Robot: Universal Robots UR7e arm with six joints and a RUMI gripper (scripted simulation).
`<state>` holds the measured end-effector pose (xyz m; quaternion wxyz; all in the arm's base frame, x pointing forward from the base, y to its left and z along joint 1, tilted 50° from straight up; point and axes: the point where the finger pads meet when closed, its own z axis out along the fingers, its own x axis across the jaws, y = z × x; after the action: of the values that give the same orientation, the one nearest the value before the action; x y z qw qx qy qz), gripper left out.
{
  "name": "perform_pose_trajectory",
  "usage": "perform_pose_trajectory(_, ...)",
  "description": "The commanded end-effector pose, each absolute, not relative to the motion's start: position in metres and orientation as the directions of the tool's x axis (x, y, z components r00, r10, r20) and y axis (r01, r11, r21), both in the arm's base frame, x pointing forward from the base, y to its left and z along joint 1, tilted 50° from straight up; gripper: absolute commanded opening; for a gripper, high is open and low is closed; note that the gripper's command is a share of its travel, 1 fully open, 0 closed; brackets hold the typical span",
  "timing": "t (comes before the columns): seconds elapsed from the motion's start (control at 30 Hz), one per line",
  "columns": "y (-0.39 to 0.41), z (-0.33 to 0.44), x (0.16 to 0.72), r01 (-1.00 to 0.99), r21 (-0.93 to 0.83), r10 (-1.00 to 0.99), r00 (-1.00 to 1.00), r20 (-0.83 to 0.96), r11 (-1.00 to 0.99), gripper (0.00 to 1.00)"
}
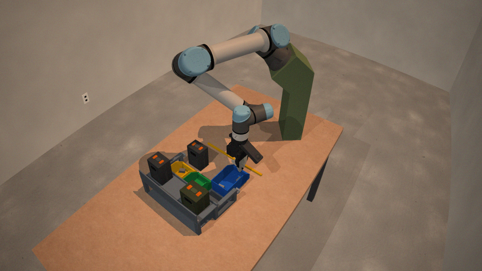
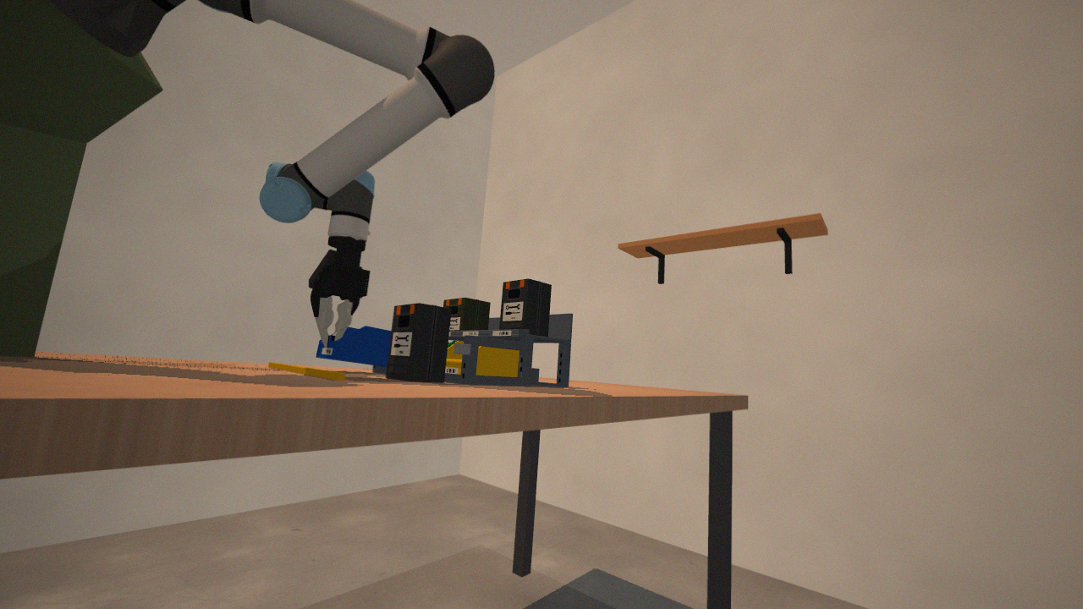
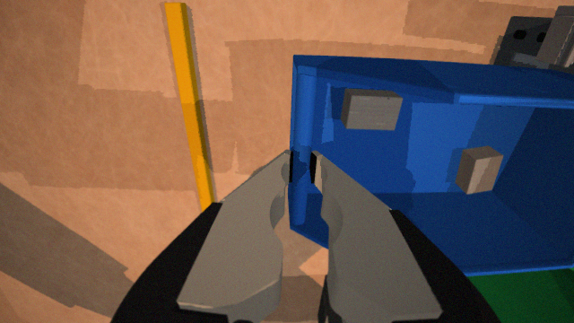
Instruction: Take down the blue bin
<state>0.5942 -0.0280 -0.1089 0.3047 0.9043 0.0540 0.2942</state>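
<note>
My gripper [image 1: 240, 169] [image 2: 332, 339] [image 3: 300, 153] is shut on the front lip of the blue open bin [image 1: 229, 179] [image 2: 361, 346] [image 3: 381, 161]. The bin is open side up, held above the table [image 1: 269, 202] [image 2: 227, 424], with its rear slightly lower than its front in the exterior view. It is in front of the grey shelf [image 1: 168, 201] [image 2: 562, 326]; a toolbox hides its rear end there, so I cannot tell whether that end is clear of the shelf. Two grey block parts lie inside, one near the front [image 3: 374, 112] and one farther back [image 3: 479, 171].
A yellow bar [image 1: 254, 171] [image 2: 306, 370] [image 3: 188, 108] lies on the table near the bin's front. A green bin [image 1: 201, 180] [image 3: 529, 296] and a yellow bin [image 1: 177, 168] sit in the shelf. A dark toolbox [image 1: 199, 157] [image 2: 416, 344] stands on the table; two more stand on the shelf.
</note>
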Motion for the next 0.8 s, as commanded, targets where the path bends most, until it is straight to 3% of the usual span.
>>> perform_pose_trajectory(0.0, -0.0293, -0.1116, 0.5892, -0.082, 0.583, 0.278, 0.82, 0.5, -0.809, 0.0)
perform_pose_trajectory(0.77, -0.0306, -0.1139, 0.5854, -0.082, 0.583, 0.278, 0.82, 0.5, -0.809, 0.0)
